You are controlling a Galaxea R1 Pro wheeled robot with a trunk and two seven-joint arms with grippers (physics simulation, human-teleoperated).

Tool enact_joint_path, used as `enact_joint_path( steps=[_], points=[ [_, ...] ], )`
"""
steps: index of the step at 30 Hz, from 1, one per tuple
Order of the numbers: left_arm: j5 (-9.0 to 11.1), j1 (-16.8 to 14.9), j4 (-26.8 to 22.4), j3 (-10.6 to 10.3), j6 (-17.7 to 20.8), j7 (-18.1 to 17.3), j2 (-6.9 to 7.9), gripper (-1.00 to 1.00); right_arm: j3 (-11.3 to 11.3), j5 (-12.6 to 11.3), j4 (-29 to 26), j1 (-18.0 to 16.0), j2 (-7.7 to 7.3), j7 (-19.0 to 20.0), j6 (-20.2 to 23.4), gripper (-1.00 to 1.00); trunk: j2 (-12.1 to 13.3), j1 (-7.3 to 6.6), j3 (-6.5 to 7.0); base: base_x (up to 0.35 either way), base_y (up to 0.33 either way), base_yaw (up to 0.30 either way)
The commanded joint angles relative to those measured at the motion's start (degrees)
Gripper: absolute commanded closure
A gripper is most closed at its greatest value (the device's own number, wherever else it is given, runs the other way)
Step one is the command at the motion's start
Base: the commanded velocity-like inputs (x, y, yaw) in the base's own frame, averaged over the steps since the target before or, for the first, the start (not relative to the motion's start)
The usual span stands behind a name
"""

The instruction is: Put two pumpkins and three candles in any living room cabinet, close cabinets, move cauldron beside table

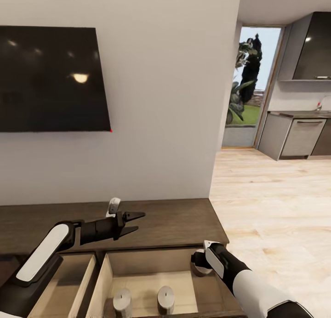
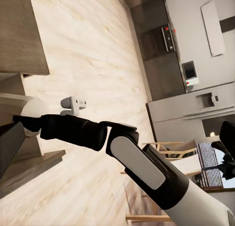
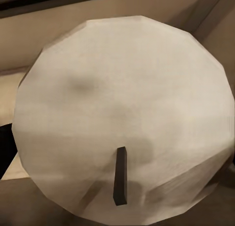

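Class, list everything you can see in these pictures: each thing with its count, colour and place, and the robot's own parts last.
Candles: two standing, pale grey, in the open drawer; a third close before the right wrist camera.
Cabinet: one, dark brown, below the wall, drawers open.
Television: one, black, on the wall.
Kitchen units: grey, far right.
Floor: pale wood.
Left tool: black, open, over the cabinet top.
Right arm: white and black, reaching into the drawer.

Pale beige-grey candles [image 1: 122,301] with dark wicks, pale wood drawer interiors in the dark-brown cabinet [image 1: 174,221]
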Motion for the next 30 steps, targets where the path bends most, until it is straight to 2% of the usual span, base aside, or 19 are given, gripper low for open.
enact_joint_path(
  steps=[1,30],
  points=[
    [0.62,-0.06,-0.04,-0.08,0.05,0.52,0.03,-1.00,0.45,-0.58,-0.10,-0.04,-0.04,-0.56,0.20,1.00,-0.45,0.22,-0.24,0.000,0.000,0.000],
    [0.62,-0.02,0.05,-0.13,0.05,0.52,-0.14,-1.00,0.45,-0.58,0.53,-0.04,0.04,-0.74,0.15,1.00,-12.08,6.59,-5.45,0.000,0.000,0.000]
  ],
)
